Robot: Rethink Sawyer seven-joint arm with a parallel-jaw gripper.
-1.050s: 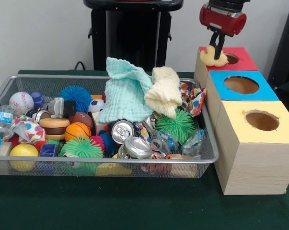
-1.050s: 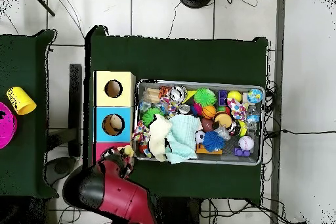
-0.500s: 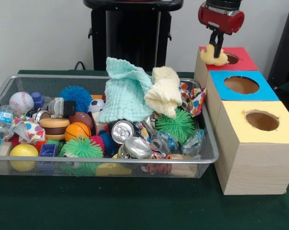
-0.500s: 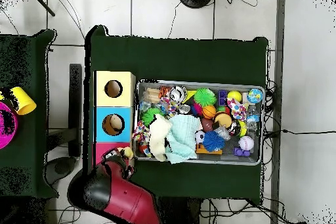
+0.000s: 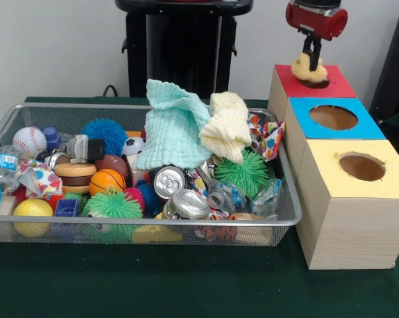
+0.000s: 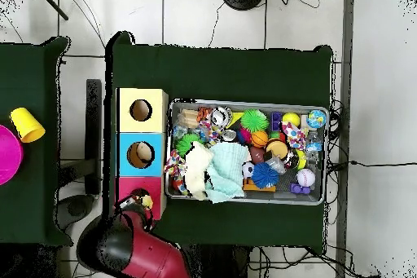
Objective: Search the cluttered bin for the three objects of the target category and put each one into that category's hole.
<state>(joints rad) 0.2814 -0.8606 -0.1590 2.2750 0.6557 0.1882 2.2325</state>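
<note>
My gripper [image 5: 311,61] hangs over the red-topped box [image 5: 331,89], shut on a small pale yellow cloth [image 5: 308,69] that dangles right at the red box's hole [image 5: 316,82]. In the overhead view the gripper [image 6: 140,203] and cloth [image 6: 147,202] sit above the red box [image 6: 153,187]. In the wire bin [image 5: 27,107] lie a mint green cloth [image 5: 173,128] and a cream cloth [image 5: 226,125] on top of the clutter.
A blue-topped box [image 5: 333,118] and a yellow-topped box [image 5: 358,167] stand in a row nearer the camera, each with a round hole. The bin holds balls, spiky toys, crushed cans [image 5: 179,194] and wrappers. A yellow cup [image 6: 28,125] and pink dish [image 6: 6,154] sit on a side table.
The gripper carried the yellow cloth from the red box's left edge, to the right, until it hangs over the hole.
</note>
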